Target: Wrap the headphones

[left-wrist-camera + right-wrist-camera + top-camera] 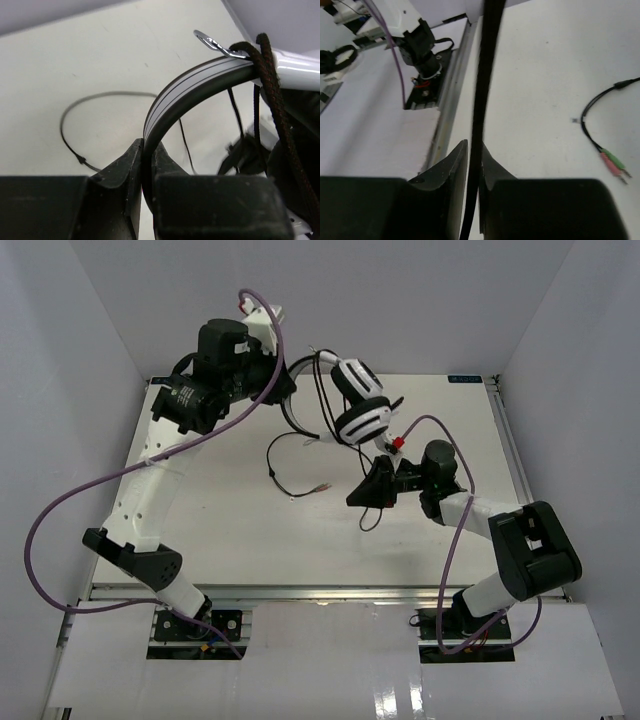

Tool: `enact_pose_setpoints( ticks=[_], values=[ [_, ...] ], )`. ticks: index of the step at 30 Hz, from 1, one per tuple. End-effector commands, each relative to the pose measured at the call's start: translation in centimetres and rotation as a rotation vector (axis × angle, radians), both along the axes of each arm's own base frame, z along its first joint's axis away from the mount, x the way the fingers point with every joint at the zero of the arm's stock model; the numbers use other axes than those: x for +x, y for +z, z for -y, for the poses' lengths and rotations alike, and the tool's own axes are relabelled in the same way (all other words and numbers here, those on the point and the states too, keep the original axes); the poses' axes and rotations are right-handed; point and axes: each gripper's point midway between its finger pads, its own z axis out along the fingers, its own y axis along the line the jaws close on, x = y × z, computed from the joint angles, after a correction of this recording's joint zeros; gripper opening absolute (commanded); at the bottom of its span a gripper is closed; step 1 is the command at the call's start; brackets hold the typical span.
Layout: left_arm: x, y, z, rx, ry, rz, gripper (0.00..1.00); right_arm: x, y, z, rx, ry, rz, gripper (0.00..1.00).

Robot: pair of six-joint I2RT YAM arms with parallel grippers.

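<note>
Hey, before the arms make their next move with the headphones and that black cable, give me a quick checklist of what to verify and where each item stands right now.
1. Left gripper clamped on the headband: ok.
2. Right gripper pinching the cable: ok, it runs between the fingers.
3. Headphones lifted off the table: ok, they appear to hang from the left gripper.
4. Plugs free: ok, lying loose on the table.
5. Cable wound around the headband: ok, more than one strand loops over it beside the ear cup.
</note>
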Motion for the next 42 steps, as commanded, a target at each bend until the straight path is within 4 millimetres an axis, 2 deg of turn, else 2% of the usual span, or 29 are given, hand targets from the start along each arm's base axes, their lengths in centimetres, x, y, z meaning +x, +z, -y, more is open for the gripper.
enact_pose_setpoints(
  ticks=[1,2,3,8,11,13,14,15,16,18,19,21,22,24,26,28,30,31,32,33,34,35,37,40,42],
  values=[
    [2.0,6.1,-4.2,-0.086,0.313,0.112,0.0,-3.9,3.5,0.0,0.111,0.117,0.061,0.2],
    [2.5,7.7,-4.7,-0.113,0.355,0.155,0.0,-4.6,3.5,-0.1,0.12,0.128,0.036,0.22],
    [3.2,8.3,-5.3,-0.119,0.404,0.179,0.0,-5.2,3.7,-0.2,0.128,0.138,0.016,0.23],
    [5.7,9.9,-7.5,-0.162,0.565,0.279,0.0,-7.2,5.2,-1.4,0.155,0.193,0.005,0.22],
    [7.9,7.5,-8.8,-0.068,0.628,0.27,0.0,-7.0,6.7,-2.0,0.174,0.193,0.048,0.11],
    [9.3,5.7,-10.4,0.005,0.67,0.254,0.0,-5.0,6.8,-2.4,0.123,0.127,0.007,0.08],
    [9.6,4.7,-10.9,0.047,0.679,0.251,0.0,-3.3,7.0,-2.8,0.111,0.066,0.084,0.08],
    [9.9,2.8,-11.7,0.099,0.7,0.229,0.0,-2.1,4.9,-2.6,-0.015,-0.041,-0.049,0.08],
    [10.0,1.9,-12.1,0.131,0.709,0.222,0.0,-0.9,3.6,-2.5,-0.107,-0.105,0.033,0.08],
    [10.2,-1.9,-13.6,0.262,0.71,0.176,0.0,1.8,3.4,-1.7,-0.289,-0.233,0.308,0.08],
    [10.2,-2.7,-14.4,0.31,0.713,0.173,0.0,2.8,4.5,-1.4,-0.312,-0.265,0.391,0.08],
    [9.9,-6.3,-15.2,0.421,0.697,0.12,0.0,5.7,4.5,1.4,-0.499,-0.427,0.51,0.08],
    [9.8,-7.0,-15.6,0.466,0.678,0.116,0.0,6.6,5.7,1.9,-0.526,-0.471,0.575,0.08],
    [9.5,-8.9,-15.7,0.533,0.635,0.089,0.0,9.2,7.7,4.3,-0.625,-0.591,0.779,0.08],
    [9.0,-11.9,-14.7,0.556,0.535,0.03,0.0,10.4,9.4,5.1,-0.661,-0.626,0.899,0.08],
    [8.2,-15.0,-13.5,0.58,0.439,-0.046,0.0,11.8,11.9,5.1,-0.679,-0.674,1.064,0.08],
    [6.7,-18.0,-10.3,0.568,0.273,-0.133,0.0,13.3,13.3,4.9,-0.721,-0.718,1.202,0.08],
    [6.0,-19.2,-9.6,0.583,0.229,-0.17,0.0,14.1,13.2,4.9,-0.762,-0.728,1.252,0.08],
    [5.0,-20.0,-7.7,0.56,0.138,-0.19,0.0,15.0,13.5,4.8,-0.771,-0.775,1.293,0.08],
    [3.9,-20.8,-6.2,0.542,0.064,-0.21,0.0,15.9,14.9,4.6,-0.751,-0.838,1.362,0.08],
    [2.7,-21.3,-4.6,0.516,-0.014,-0.226,0.0,16.5,15.7,4.5,-0.737,-0.887,1.408,0.08],
    [1.4,-21.5,-3.0,0.479,-0.105,-0.241,0.0,17.1,15.5,4.5,-0.741,-0.916,1.421,0.08],
    [-1.1,-21.8,-0.9,0.434,-0.237,-0.256,0.0,17.7,16.2,4.4,-0.705,-0.98,1.434,0.08],
    [-5.3,-20.8,2.8,0.312,-0.451,-0.279,0.0,18.5,15.9,4.0,-0.64,-1.032,1.342,0.08],
    [-6.3,-19.1,3.6,0.251,-0.494,-0.261,0.0,19.4,15.4,4.7,-0.586,-1.086,1.205,0.08]
  ],
)
